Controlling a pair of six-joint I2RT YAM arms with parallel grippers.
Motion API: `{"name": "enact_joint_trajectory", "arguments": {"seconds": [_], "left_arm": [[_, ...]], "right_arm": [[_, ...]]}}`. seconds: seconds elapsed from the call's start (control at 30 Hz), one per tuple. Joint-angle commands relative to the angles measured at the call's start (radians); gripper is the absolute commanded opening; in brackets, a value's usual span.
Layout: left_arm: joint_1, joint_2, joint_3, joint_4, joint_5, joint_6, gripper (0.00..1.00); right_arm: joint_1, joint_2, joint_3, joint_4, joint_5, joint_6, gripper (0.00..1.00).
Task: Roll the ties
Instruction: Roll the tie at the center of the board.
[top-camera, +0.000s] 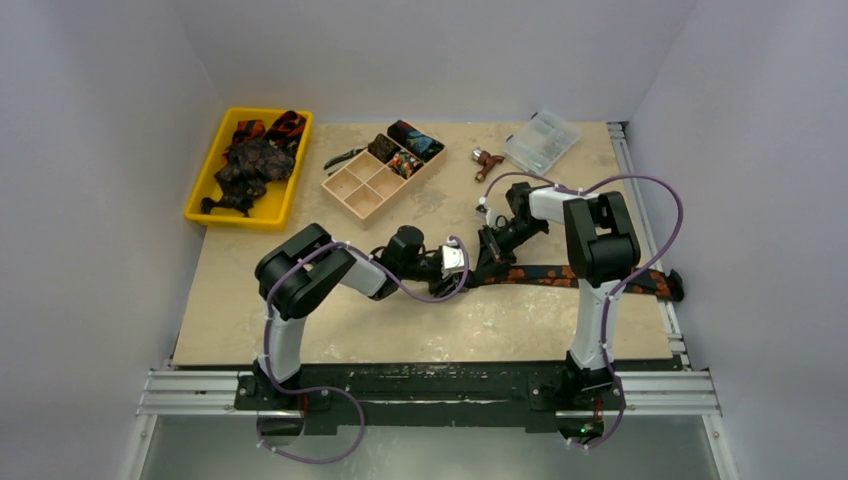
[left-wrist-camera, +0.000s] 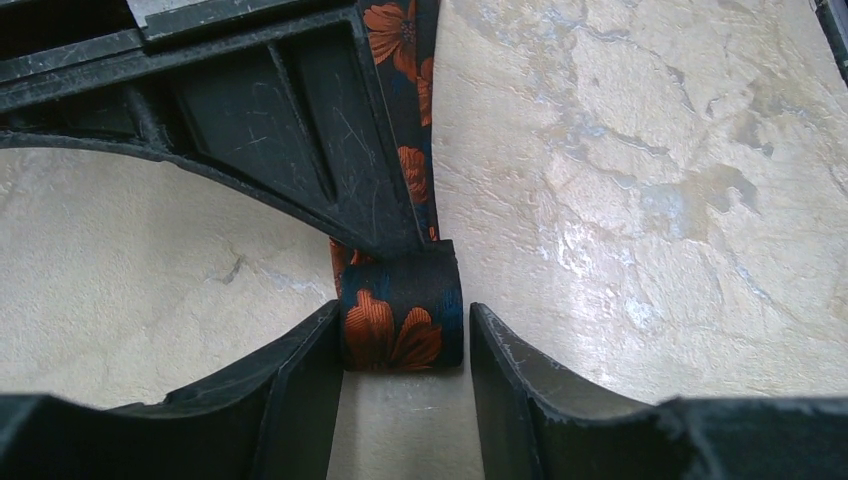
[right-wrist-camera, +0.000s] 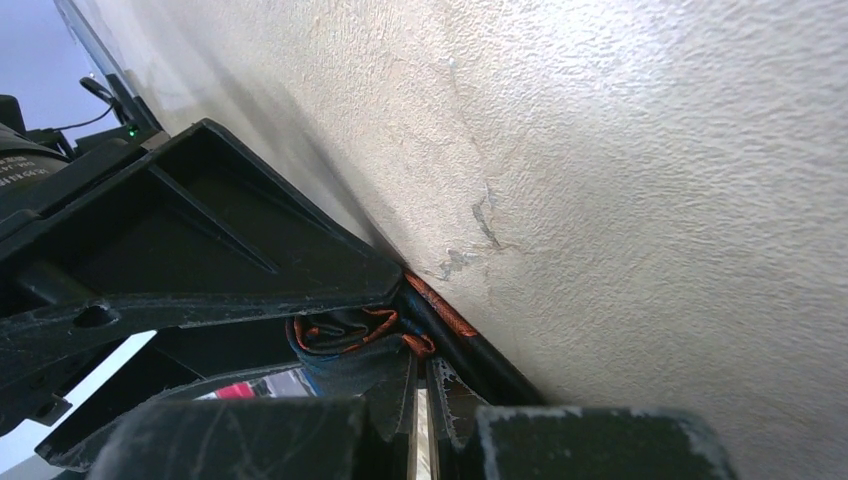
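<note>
A dark tie (top-camera: 560, 275) with orange flowers lies flat across the table's right half. Its left end is wound into a short roll (left-wrist-camera: 400, 315). My left gripper (left-wrist-camera: 402, 312) stands open around that roll: the left finger (left-wrist-camera: 300, 370) touches its side and the right finger (left-wrist-camera: 510, 370) is a sliver away. My right gripper (right-wrist-camera: 420, 365) is shut, its tips resting against the roll (right-wrist-camera: 340, 345) where the flat tie (right-wrist-camera: 450, 315) leaves it. In the top view both grippers (top-camera: 462, 262) (top-camera: 492, 245) meet at the tie's left end.
At the back left stands a yellow tray (top-camera: 205, 195) holding more ties. Beside it are a wooden compartment box (top-camera: 365, 190) with rolled ties and pliers (top-camera: 345, 157). A clear plastic box (top-camera: 542, 140) and a small red tool (top-camera: 487, 160) lie at the back right.
</note>
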Motion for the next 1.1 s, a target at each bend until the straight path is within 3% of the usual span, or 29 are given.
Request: {"name": "enact_joint_trajectory", "arguments": {"seconds": [0.0, 0.23, 0.47, 0.8, 0.93, 1.07], "left_arm": [[0.007, -0.039, 0.001, 0.036, 0.046, -0.013, 0.45], [-0.008, -0.045, 0.084, 0.031, 0.028, -0.108, 0.41], [-0.053, 0.046, 0.133, 0.018, 0.0, -0.172, 0.38], [-0.061, 0.115, 0.071, -0.104, -0.168, -0.009, 0.39], [-0.061, 0.138, 0.088, -0.128, -0.193, -0.013, 0.39], [-0.061, 0.131, 0.088, -0.166, -0.205, -0.016, 0.31]], "right_arm": [[0.008, 0.058, -0.024, 0.112, 0.235, -0.083, 0.0], [0.015, 0.058, -0.02, 0.118, 0.23, -0.077, 0.0], [0.021, 0.062, -0.012, 0.122, 0.222, -0.066, 0.0], [0.024, 0.054, -0.004, 0.13, 0.18, -0.049, 0.0], [0.026, 0.053, -0.012, 0.139, 0.172, -0.042, 0.0], [0.027, 0.048, -0.015, 0.13, 0.145, -0.045, 0.0]]}}
